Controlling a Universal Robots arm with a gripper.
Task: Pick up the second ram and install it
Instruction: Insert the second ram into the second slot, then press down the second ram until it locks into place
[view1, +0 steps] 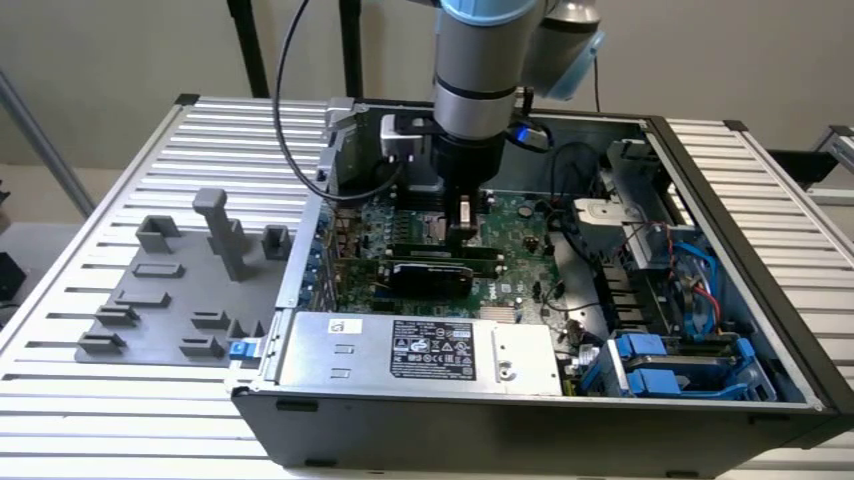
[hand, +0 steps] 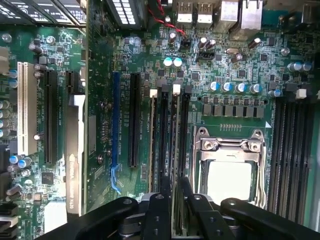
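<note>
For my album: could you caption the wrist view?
Gripper open around the second ram, edge-on in the motherboard's memory slots, beside the processor socket.

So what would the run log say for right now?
gripper: open around second ram | place: over motherboard slots inside the case | state: not yet seated

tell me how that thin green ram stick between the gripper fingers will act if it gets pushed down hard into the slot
The second ram looks like a thin, flat board held edge-on, so it is probably stiff along its length but apt to flex or crack if pushed sideways. Not gripped by the gripper, it could tilt. It seems light, so the motherboard slot, not weight, would resist.
</note>
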